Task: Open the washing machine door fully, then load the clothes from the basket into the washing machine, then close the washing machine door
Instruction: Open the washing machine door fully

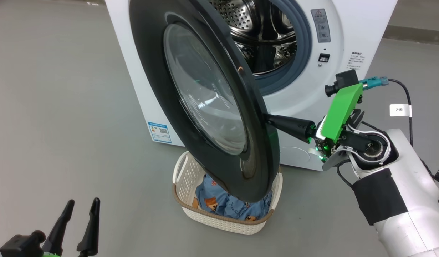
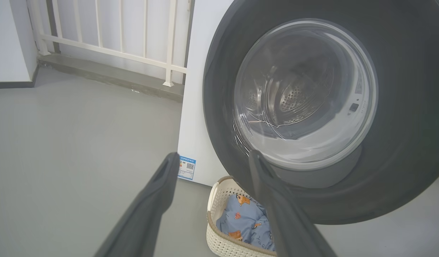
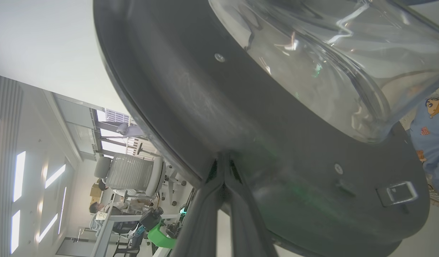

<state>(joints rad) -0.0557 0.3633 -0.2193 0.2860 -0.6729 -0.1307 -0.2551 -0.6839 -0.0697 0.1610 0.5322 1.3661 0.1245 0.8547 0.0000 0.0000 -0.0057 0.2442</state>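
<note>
Smooth grey floor (image 1: 62, 107) runs to a white railing (image 2: 108, 35) on a low grey kerb (image 2: 108, 76), beside a pale wall (image 2: 9, 35). Elsewhere, a grey chair (image 3: 132, 173), bright windows (image 3: 110, 146) and what may be ceiling light strips (image 3: 18, 175).

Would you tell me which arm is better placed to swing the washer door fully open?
Right: the right gripper, shut, touches the washing machine door on its inner face; the left gripper hangs open, away from it.
</note>
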